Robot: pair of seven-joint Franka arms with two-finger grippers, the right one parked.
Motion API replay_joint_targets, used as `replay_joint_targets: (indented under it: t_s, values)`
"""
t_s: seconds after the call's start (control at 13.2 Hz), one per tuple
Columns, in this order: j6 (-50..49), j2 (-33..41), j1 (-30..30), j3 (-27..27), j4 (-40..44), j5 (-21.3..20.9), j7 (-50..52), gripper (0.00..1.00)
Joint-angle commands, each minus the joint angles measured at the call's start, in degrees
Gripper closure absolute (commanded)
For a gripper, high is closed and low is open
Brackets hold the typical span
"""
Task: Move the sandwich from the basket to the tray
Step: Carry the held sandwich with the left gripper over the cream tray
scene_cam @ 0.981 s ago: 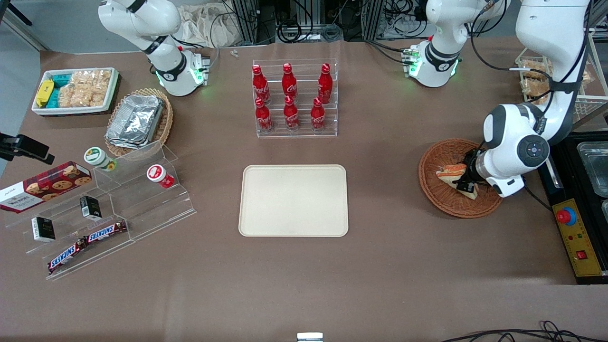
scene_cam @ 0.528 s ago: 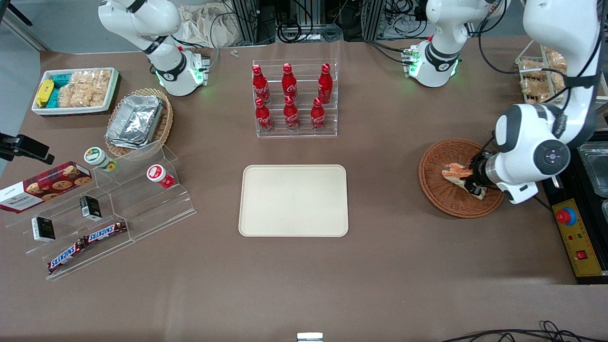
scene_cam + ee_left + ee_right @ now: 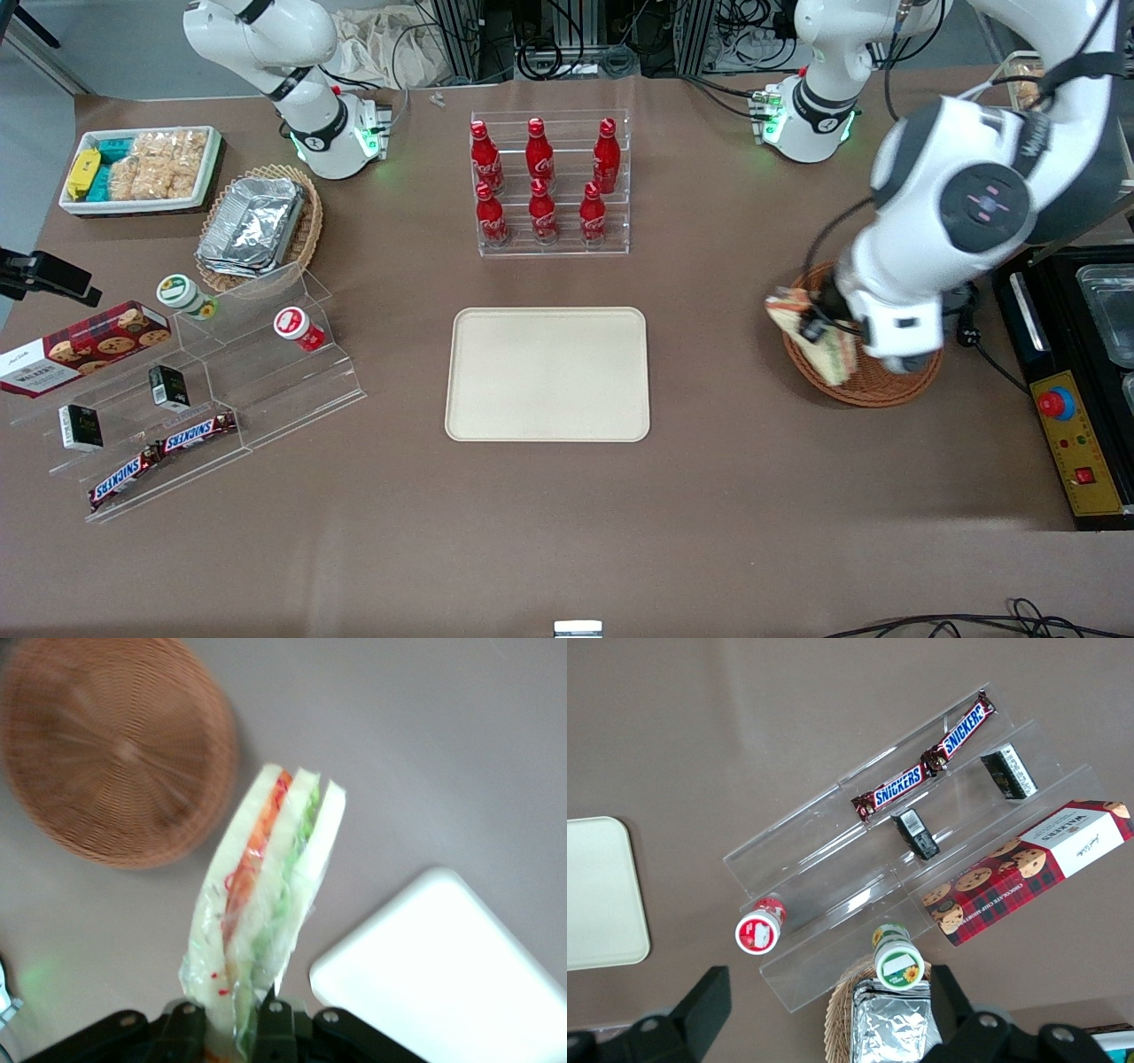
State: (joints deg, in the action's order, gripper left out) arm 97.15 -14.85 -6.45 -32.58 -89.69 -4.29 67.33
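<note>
Brown counter, front camera. Toward the parked arm's end: white bin of bagged snacks, a lighter wicker basket holding foil trays, then clear acrylic steps carrying a plaid cookie box, two small tubs, small dark packets and two Snickers bars. Mid-counter: acrylic rack with six red Coca-Cola bottles; nearer the camera than the rack, the cream tray, flat, nothing on it. Toward the working arm's end: the round reddish-brown basket, partly covered by the arm. The pincer is above the basket's rim on the tray-facing side, pinching the sandwich by its broad end. Sandwich is lifted clear of the basket, not touching it; well apart from the tray. Wrist camera confirms: sandwich in clear wrap, orange, red and green layers between pale bread, held edge-on at the pincer, with basket empty below and a corner of the tray also under it.
</note>
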Motion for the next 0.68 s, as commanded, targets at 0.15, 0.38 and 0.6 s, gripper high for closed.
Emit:
replay_joint_targets:
  t_s: [0.15, 0.38, 0.6]
  values:
    - [5.73, -11.60, 10.65, -3.19, 8.13, -5.87, -6.95, 1.00]
    - [16.02, -19.75, 15.22, -3.02, 8.04, -9.32, -6.51, 1.00]
    - [19.22, -27.15, 17.43, -2.40, 8.04, -17.93, -6.42, 1.00]
